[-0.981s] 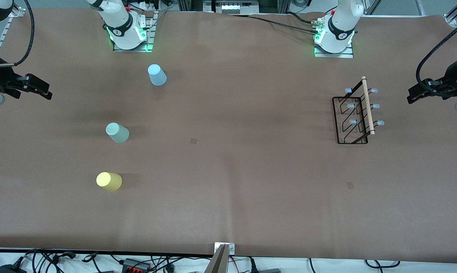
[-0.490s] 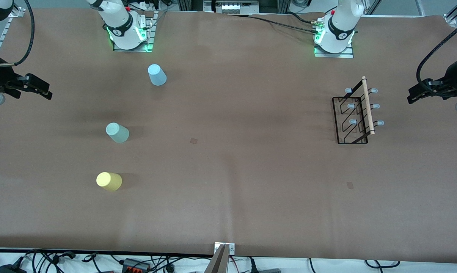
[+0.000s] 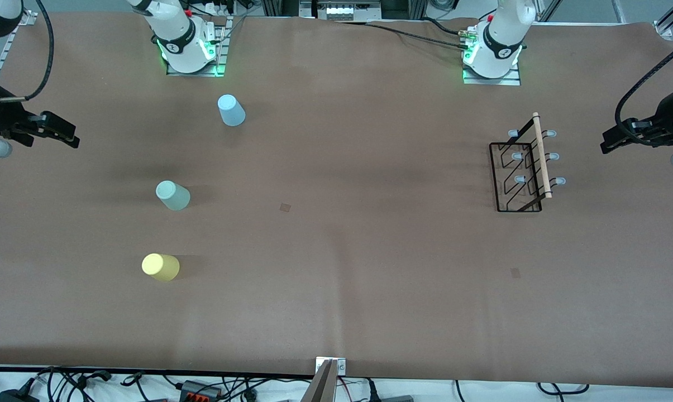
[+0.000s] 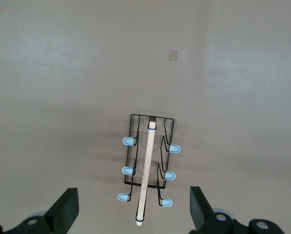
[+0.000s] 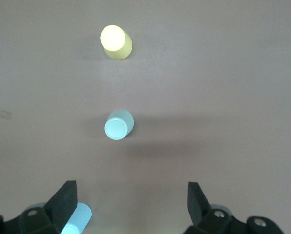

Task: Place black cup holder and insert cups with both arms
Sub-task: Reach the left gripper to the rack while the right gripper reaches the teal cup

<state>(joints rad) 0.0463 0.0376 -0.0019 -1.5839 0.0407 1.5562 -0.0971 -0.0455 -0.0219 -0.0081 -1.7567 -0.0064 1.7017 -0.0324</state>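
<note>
Nothing of the task looks done yet: the black cup holder (image 3: 522, 166) stands on the brown table (image 3: 336, 290) toward the left arm's end, with all 6 of its pale blue-tipped pegs bare and the wooden rod (image 3: 542, 154) running along its top. The 3 cups sit upside down, well apart from the holder, toward the right arm's end: the light blue cup (image 3: 231, 110) lies farthest from the front camera, the mint green cup (image 3: 172, 195) nearer, and the yellow cup (image 3: 160, 267) nearest of all. The left gripper (image 3: 615, 139) hangs over the table's edge at its own end, beside the holder but apart from it, its fingers spread wide and empty; in the left wrist view the holder (image 4: 149, 165) sits between the 2 fingers (image 4: 65, 209), below them. The right gripper (image 3: 62, 133) hovers over the opposite end, also with fingers apart and holding nothing, and its wrist view looks down on the row of cups, the blue one partly hidden by a finger (image 5: 62, 202). Where the holder is meant to go I cannot tell, though 2 small dark marks (image 3: 285, 207) on the table may be targets. Everything is left: moving the holder into place, then fitting each of the 3 cups over a peg.
</note>
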